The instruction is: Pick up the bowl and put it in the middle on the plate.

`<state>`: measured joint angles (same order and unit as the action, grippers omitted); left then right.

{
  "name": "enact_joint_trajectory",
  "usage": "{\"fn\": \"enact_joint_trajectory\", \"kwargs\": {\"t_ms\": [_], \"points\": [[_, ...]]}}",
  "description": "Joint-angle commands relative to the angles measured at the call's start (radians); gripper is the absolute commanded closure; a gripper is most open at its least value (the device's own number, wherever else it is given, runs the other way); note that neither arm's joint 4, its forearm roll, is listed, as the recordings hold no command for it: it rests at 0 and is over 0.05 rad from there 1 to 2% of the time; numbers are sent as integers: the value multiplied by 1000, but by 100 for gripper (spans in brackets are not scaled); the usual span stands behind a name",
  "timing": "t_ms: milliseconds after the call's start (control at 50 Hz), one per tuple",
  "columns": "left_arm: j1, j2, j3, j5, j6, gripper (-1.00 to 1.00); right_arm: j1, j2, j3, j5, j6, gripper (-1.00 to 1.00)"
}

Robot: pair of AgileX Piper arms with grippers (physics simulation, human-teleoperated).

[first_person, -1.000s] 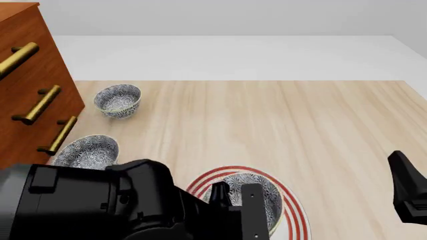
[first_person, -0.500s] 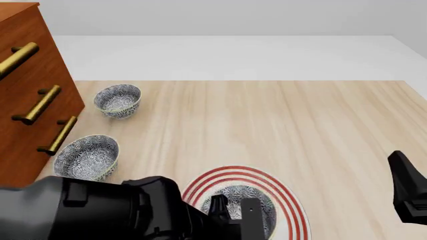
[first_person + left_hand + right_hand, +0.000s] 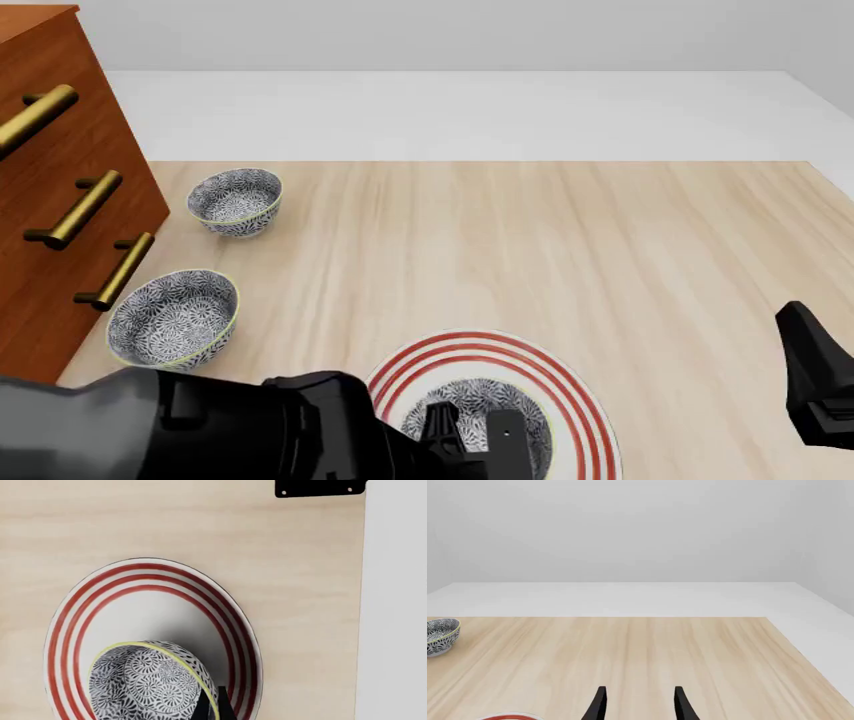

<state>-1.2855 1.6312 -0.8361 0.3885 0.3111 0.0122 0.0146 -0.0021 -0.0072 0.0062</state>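
Note:
The bowl (image 3: 478, 412), blue-grey floral with a pale rim, sits low over the middle of the plate (image 3: 567, 385), a white plate with red rings near the table's front edge. My left gripper (image 3: 471, 440) is shut on the bowl's rim, one finger inside and one outside. In the left wrist view the bowl (image 3: 143, 685) lies on the plate (image 3: 157, 607) with the left gripper (image 3: 213, 710) pinching its rim. My right gripper (image 3: 817, 385) hovers at the right edge, apart from both. The right wrist view shows the right gripper (image 3: 639, 705) open and empty.
Two alike bowls stand at the left: one farther back (image 3: 236, 200), one nearer (image 3: 172, 317). A wooden drawer cabinet (image 3: 60, 190) with brass handles fills the far left. The table's front edge (image 3: 363, 630) runs close to the plate.
My left gripper has carried the bowl downward onto the plate; more of the red rings now show around it. The right arm has not moved.

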Motion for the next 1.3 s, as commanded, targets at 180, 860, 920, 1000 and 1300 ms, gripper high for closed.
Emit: {"fn": "enact_joint_trajectory", "kwargs": {"t_ms": [180, 860, 920, 1000, 1300], "points": [[-14, 13, 0, -3, -9, -100, 0, 0, 0, 0, 0, -100], [12, -130, -4, 75, 82, -100, 0, 0, 0, 0, 0, -100], [12, -142, -10, 87, 82, -100, 0, 0, 0, 0, 0, -100], [5, -149, -16, 98, 81, -100, 0, 0, 0, 0, 0, -100], [21, -194, -26, 135, 100, -100, 0, 0, 0, 0, 0, -100]]}}
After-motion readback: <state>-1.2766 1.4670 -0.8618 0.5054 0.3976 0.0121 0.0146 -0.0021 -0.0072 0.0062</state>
